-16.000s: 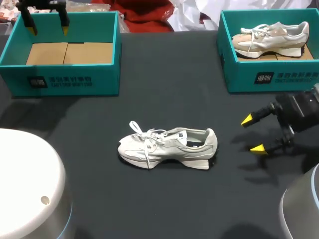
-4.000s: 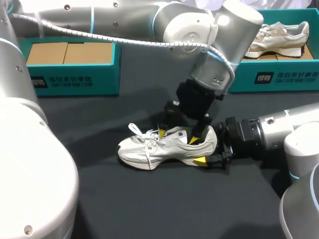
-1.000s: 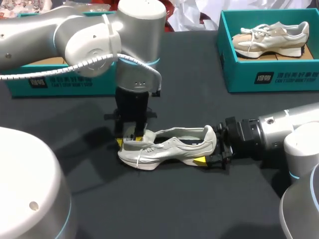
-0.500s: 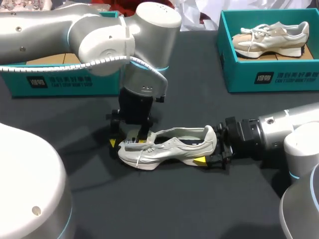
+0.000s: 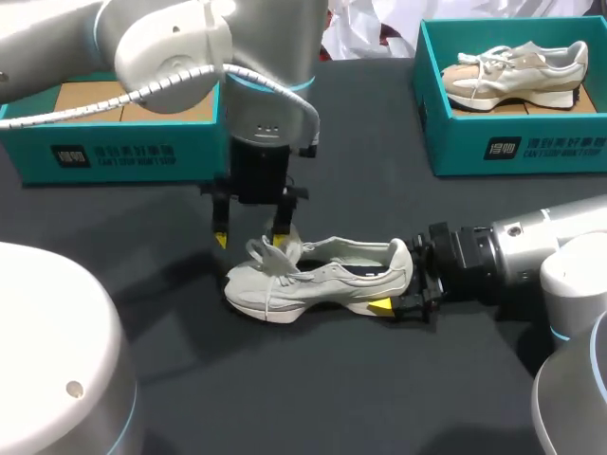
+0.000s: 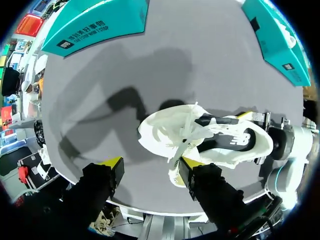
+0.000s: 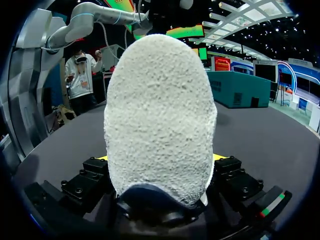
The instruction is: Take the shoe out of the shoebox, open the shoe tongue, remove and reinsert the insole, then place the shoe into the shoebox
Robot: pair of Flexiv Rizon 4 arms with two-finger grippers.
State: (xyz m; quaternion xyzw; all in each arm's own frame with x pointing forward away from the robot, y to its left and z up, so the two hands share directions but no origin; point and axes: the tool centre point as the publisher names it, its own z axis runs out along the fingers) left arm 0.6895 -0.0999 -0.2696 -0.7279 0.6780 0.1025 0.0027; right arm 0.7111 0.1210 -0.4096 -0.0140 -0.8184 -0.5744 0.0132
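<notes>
Step in hand: tongue opening. Right gripper (image 5: 396,282) clamps the shoe (image 5: 322,280) heel; left gripper (image 5: 248,237), spread wide and empty, has already pulled the tongue (image 5: 300,253) open.

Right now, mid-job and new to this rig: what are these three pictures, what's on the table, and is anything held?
These are two robot arms, each with a gripper of two yellow-tipped fingers. One picture looks down from above and behind; the two round ones come from wrist cameras. On the black table lies a white lace-up sneaker, with an empty teal cardboard shoebox at the back left and another teal shoebox holding a second white sneaker at the back right. The right gripper is shut on the first sneaker's heel, which fills its wrist view. The left gripper hangs open above the laces, holding nothing.
</notes>
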